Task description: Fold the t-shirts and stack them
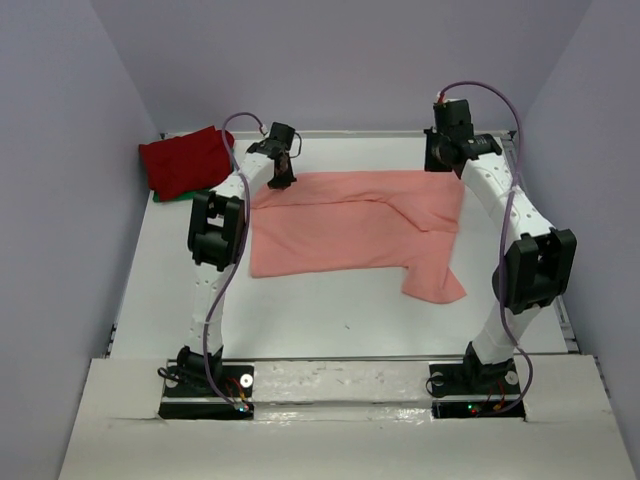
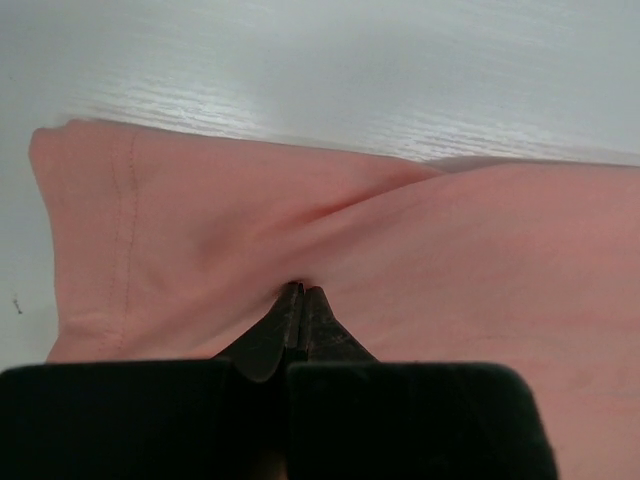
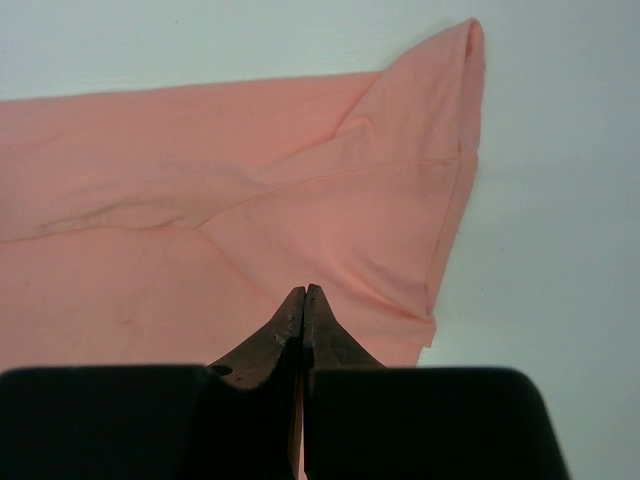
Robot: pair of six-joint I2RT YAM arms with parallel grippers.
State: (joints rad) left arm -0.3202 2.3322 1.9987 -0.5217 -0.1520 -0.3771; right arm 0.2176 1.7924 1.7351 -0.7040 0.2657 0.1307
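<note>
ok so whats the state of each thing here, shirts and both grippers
salmon-pink t-shirt: spread out, creased, not yet folded into a pad
dark red t-shirt: folded, far left, lying on the green one
green t-shirt: under the dark red one, only an edge showing
left gripper: jaws shut, pinching a pucker of the salmon-pink t-shirt
right gripper: jaws shut in the air above the same shirt, holding nothing
</note>
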